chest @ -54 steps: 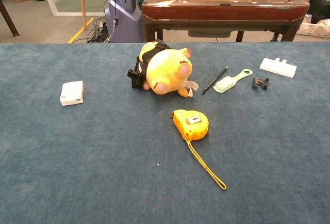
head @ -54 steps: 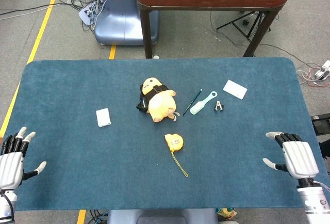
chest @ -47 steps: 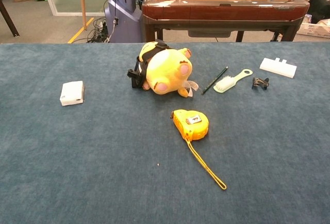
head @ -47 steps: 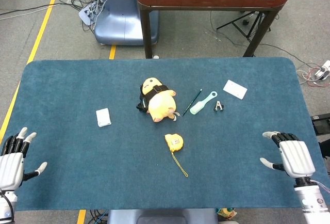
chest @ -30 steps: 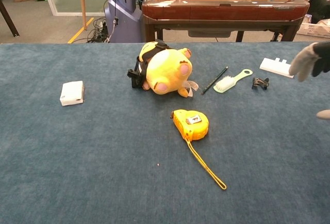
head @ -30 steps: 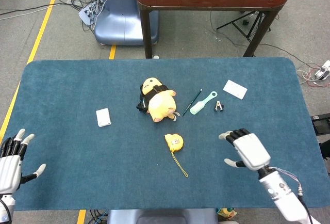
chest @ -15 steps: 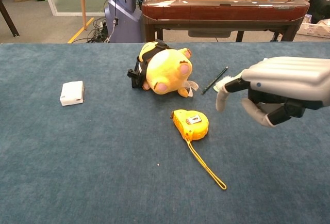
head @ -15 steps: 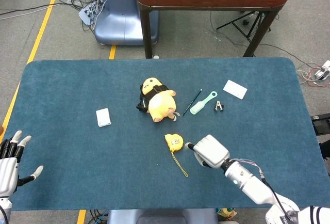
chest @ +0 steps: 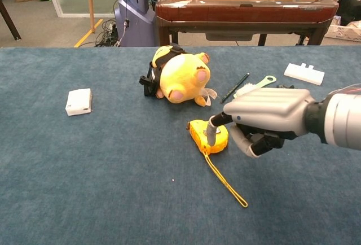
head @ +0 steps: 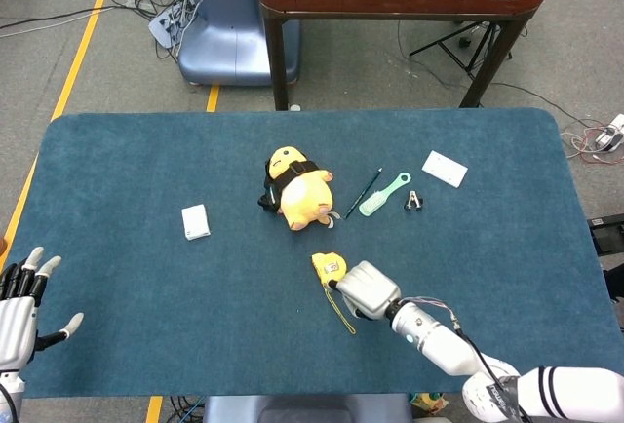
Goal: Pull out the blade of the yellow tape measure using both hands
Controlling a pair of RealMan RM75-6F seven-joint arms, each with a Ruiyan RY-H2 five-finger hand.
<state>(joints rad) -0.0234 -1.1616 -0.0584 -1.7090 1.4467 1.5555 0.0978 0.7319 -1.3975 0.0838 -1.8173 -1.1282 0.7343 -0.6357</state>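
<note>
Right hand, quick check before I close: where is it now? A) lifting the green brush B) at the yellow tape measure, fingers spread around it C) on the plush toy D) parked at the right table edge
B: the right hand has a fingertip in front of the yellow tape measure, which lies flat on the table, not yet gripped.

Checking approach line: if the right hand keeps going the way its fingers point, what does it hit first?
Probably the tape measure: the right hand points left at it, one finger already over the case. Contact unclear.
</note>
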